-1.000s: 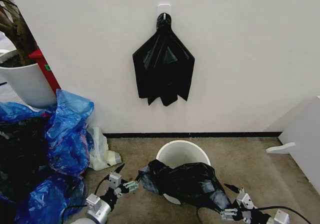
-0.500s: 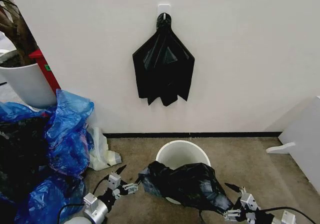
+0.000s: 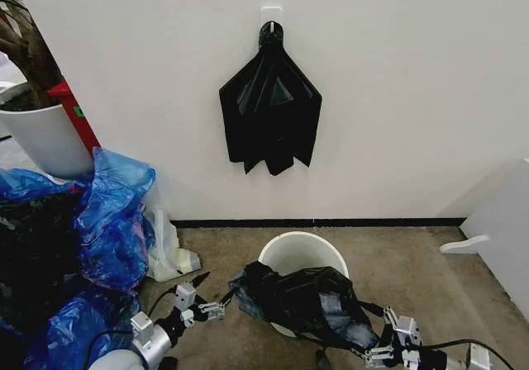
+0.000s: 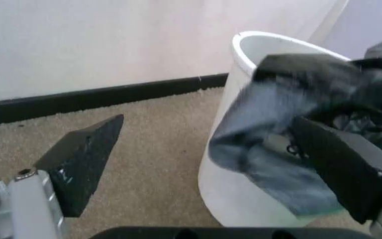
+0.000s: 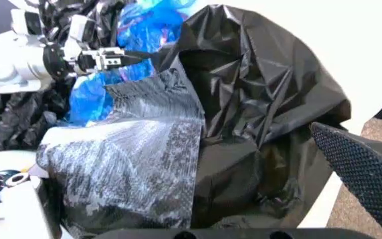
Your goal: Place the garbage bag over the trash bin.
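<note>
Garbage bag (image 3: 302, 302) draped over trash bin (image 3: 299, 251) front rim; left end effector (image 3: 208, 295) wide apart at bag's corner, gripping nothing; right end effector (image 3: 374, 334) spread, bag bunched against one finger; no readable labels.

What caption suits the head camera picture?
Two grippers, left and right, flank a black garbage bag draped over a white trash bin.

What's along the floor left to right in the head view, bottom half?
Blue plastic bags → left hand, open → garbage bag draped over the near rim of the trash bin → right hand, open at the bag's edge → white panel.
</note>
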`<state>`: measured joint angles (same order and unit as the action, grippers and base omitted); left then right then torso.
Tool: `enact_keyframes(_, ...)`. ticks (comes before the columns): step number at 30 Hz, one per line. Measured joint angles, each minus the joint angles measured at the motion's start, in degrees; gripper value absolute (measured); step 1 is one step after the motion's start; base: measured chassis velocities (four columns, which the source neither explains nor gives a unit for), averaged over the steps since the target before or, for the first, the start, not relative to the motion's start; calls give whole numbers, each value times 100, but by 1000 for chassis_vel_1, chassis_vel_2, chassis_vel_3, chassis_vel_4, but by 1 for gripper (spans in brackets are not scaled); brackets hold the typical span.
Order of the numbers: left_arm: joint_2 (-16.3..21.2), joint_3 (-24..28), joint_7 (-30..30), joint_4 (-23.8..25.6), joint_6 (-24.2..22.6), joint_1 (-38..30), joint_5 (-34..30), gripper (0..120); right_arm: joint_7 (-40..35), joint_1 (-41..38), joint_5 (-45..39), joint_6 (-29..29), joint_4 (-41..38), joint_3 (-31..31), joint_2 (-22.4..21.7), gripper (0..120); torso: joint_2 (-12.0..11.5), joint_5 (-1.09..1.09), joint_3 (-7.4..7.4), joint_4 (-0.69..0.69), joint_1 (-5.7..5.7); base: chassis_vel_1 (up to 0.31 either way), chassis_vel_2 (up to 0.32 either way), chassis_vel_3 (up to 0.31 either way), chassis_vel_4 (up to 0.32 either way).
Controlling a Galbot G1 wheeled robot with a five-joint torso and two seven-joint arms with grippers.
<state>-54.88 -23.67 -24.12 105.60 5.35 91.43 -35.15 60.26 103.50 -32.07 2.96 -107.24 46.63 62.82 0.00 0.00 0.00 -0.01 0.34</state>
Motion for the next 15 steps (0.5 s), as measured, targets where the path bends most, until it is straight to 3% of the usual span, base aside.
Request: enact_keyframes(15, 47, -312, -291, -141, 14, -51, -194, 100, 115, 69, -733, -403, -5, 61, -2, 100, 0, 1, 0, -1, 0, 0, 0, 0, 0)
